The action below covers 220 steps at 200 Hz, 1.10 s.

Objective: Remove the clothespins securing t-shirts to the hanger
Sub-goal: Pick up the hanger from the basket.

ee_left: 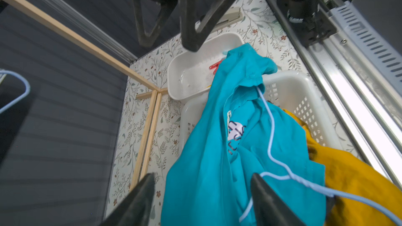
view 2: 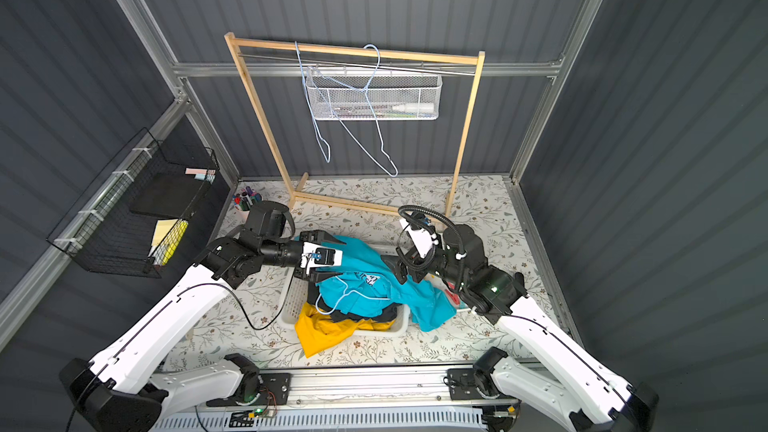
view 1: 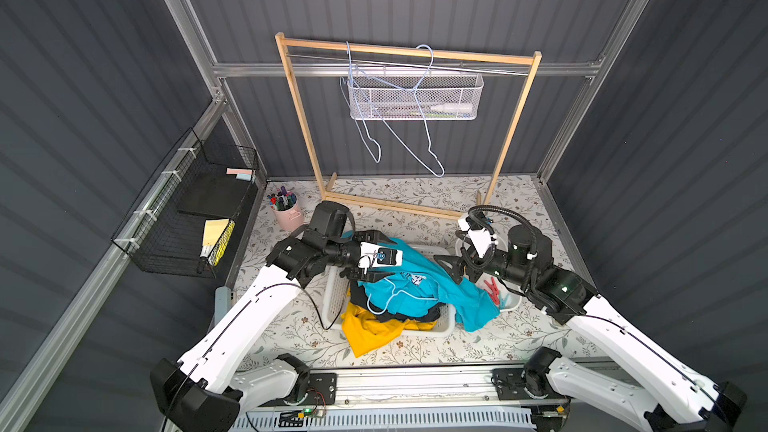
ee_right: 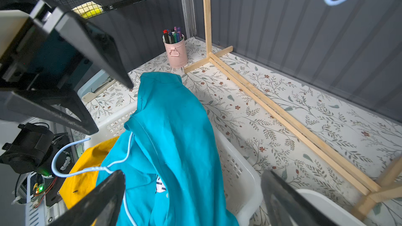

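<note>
A teal t-shirt (view 1: 419,280) on a light-blue wire hanger (ee_left: 270,131) lies heaped over a white laundry basket (view 1: 334,297). A mustard-yellow t-shirt (view 1: 370,328) and a black one (view 1: 415,314) are under it. Red clothespins (view 1: 492,288) and a teal one lie in a small white tray (ee_left: 191,72) to the right of the basket. No clothespin shows on the shirts. My left gripper (ee_left: 202,176) is open just above the teal cloth, with the hanger's twisted neck beside one finger. My right gripper (ee_right: 193,173) is open wide and faces it from the other side, above the same shirt (ee_right: 174,138).
A wooden clothes rack (view 1: 407,51) stands at the back with two bare blue hangers (view 1: 428,118) and a white mesh basket (view 1: 415,97). A pink pen cup (view 1: 286,211) stands back left. A black wire shelf (view 1: 187,209) hangs on the left wall.
</note>
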Each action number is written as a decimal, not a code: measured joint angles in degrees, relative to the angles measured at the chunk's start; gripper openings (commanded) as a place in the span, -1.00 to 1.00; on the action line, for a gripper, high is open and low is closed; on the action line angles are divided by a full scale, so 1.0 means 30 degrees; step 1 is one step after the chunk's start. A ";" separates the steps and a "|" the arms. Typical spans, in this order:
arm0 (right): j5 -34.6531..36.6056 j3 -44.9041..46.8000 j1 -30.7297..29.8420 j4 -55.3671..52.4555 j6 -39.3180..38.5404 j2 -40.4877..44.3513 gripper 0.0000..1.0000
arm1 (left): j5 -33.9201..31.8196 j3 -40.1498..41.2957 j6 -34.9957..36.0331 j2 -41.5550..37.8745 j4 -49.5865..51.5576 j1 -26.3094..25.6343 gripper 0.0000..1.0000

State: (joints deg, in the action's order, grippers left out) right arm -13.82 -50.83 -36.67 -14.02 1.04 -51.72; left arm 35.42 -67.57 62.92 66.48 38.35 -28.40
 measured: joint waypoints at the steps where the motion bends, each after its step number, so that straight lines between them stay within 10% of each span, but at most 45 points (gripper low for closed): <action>1: 0.0007 0.0007 0.0000 -0.0015 0.0000 0.0015 0.98 | -0.0044 0.0022 0.0029 -0.0007 0.0007 0.0000 0.84; 220: -0.3614 -0.0219 -0.1355 -0.1974 -0.1625 -0.2361 0.95 | -0.9005 0.3636 -0.9129 -0.2681 -0.2725 0.0000 1.00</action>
State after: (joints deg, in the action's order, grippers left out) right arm -24.67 -51.48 -40.73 -19.94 -3.84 -58.81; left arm 8.40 -56.66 35.53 58.43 30.17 -28.40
